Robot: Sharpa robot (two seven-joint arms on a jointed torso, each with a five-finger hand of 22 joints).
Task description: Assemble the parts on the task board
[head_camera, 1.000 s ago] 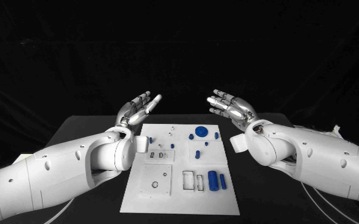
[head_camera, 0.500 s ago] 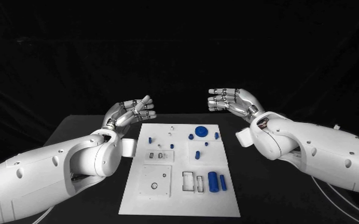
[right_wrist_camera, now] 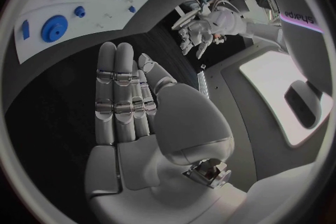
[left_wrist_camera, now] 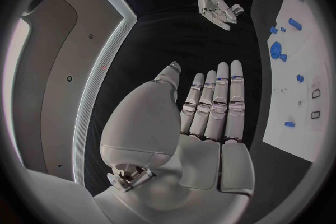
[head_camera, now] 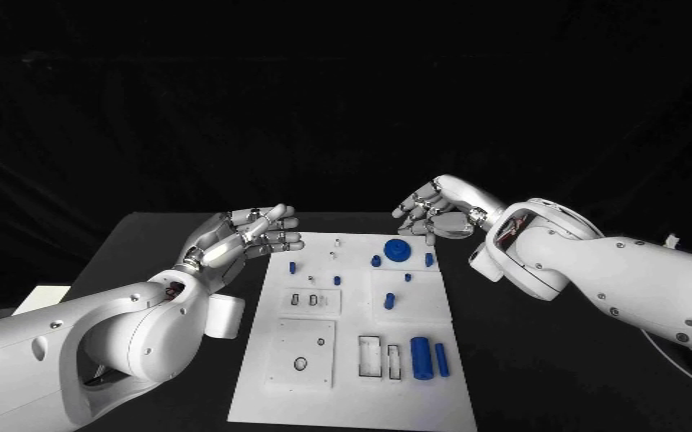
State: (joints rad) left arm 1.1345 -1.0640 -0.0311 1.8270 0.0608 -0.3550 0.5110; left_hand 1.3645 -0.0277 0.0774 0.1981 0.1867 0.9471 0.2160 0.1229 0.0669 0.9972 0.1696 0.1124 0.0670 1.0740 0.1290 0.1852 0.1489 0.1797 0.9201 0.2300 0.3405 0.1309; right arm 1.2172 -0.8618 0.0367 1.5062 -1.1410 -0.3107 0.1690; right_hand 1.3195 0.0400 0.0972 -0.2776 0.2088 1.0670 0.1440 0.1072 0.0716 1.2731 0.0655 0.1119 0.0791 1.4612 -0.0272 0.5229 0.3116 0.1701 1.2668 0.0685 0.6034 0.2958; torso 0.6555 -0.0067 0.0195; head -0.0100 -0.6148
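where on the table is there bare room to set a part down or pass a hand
Bare black table lies left of the task board, and also right of it, nearer than the right hand. The board's far end is crowded around the round blue part.

The left arm has drawn back over the last second. The left silver many-fingered robot hand (head_camera: 245,234), which was raised with its palm turned up and inward, has risen a little; it now hangs just beside the far left corner of the white rectangular task board (head_camera: 325,352), fingers held together and straight. The right silver robot hand (head_camera: 447,208) has tipped from an upturned, open pose to palm-down, its fingers pointing down toward the board's far right corner, near the round blue disc-shaped part (head_camera: 397,248).
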